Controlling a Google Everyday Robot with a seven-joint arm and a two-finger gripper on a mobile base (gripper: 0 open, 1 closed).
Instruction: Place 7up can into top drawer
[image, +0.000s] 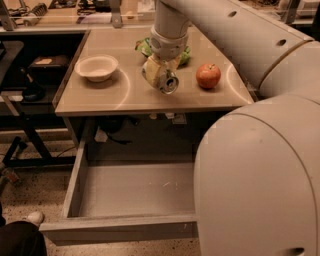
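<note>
Silver-ended 7up can (166, 81) hangs tilted above the table (125, 97), clamped in the gripper (159, 70). Beneath, the top drawer (75, 175) lies open.

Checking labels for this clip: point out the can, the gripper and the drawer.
can (170, 83): camera view, its silver end.
gripper (159, 71): camera view, over the table (100, 97), where it clamps the can.
drawer (135, 192): camera view, bare floor.
</note>
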